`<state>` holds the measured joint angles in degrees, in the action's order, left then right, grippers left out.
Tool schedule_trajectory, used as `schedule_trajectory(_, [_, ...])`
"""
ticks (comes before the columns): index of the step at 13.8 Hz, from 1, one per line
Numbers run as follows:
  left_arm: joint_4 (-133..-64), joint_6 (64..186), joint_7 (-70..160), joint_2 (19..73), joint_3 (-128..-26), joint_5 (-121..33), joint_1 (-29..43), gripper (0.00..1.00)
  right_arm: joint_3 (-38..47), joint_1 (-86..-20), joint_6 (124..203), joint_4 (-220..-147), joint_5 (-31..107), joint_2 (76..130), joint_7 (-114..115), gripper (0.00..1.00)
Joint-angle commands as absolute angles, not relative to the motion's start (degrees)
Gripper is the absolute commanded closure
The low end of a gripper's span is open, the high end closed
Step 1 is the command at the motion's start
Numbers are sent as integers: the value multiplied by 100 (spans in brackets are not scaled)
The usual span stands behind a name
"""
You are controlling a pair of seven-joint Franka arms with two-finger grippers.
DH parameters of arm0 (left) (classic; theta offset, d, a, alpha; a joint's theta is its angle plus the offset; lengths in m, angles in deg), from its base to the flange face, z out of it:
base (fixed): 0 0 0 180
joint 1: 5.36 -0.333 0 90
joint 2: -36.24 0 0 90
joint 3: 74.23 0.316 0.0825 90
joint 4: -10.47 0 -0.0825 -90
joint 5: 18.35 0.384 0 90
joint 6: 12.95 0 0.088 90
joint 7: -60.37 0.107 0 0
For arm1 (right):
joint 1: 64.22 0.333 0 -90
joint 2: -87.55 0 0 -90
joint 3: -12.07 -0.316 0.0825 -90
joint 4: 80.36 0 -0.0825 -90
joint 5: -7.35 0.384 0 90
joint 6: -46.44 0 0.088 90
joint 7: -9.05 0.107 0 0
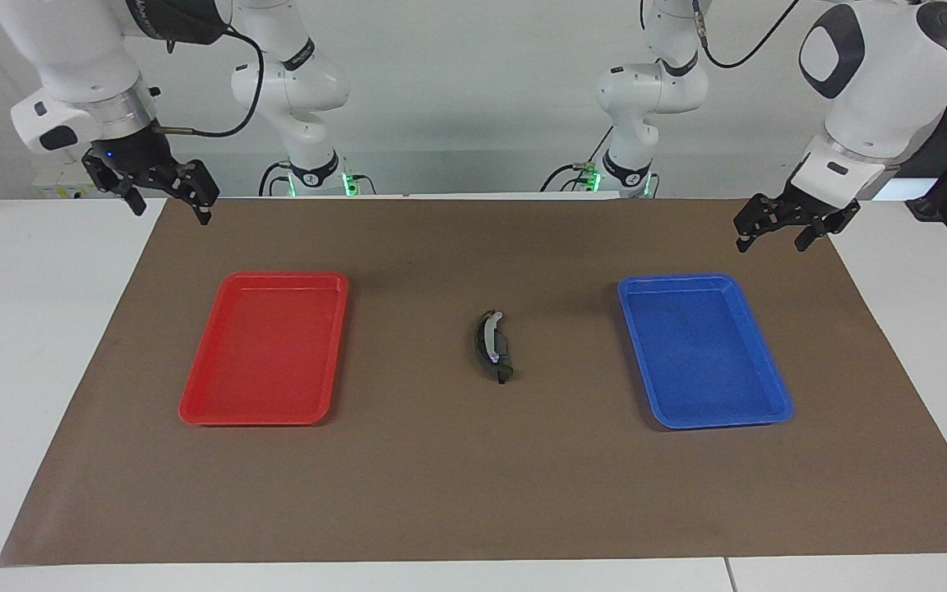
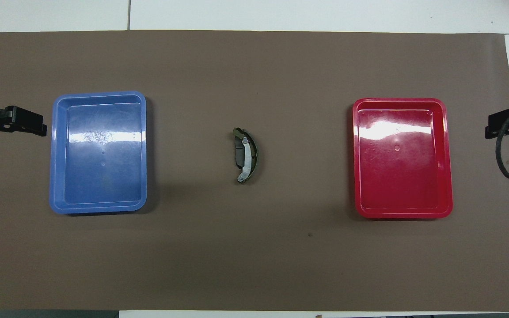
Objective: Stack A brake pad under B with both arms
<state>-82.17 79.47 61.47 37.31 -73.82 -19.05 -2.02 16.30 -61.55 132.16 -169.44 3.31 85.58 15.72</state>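
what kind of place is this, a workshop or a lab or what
Most likely a robotics lab bench. Two white robot arms stand at a white table covered by a brown mat. On the mat lie an empty red tray, an empty blue tray and stacked brake parts, like a staged test.

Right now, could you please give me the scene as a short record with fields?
stack: B lies on A brake pad, mid-mat, between the trays
red tray: holds nothing, toward the right arm's end
blue tray: holds nothing, toward the left arm's end
right tool: open, raised over the mat's edge
left tool: open, raised over the mat's edge
held: nothing
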Motion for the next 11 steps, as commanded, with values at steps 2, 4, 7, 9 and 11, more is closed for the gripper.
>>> schedule_trajectory(2, [-8357, 7942, 6186, 3598, -7414, -1984, -264, 0, 1558, -6185, 12959, -16720, 533, 8658, 1494, 0])
schedule_trajectory(4, [-8357, 7942, 6186, 3598, -7414, -1984, -264, 0, 1558, -6185, 12898, -16694, 734, 8649, 1529, 0])
schedule_trajectory(7, [-8357, 7942, 6186, 3598, -7414, -1984, -264, 0, 1567, -6185, 12906, -16658, 570, 8684, 1275, 0])
schedule_trajectory(9, [-8357, 7942, 6186, 3598, -7414, -1984, -264, 0, 1549, -6176, 12915, -16658, 445, 8693, 1186, 0])
schedule_trajectory(11, [-8357, 7942, 6186, 3598, -7414, -1984, -264, 0, 1549, -6176, 12923, -16658, 498, 8693, 1203, 0])
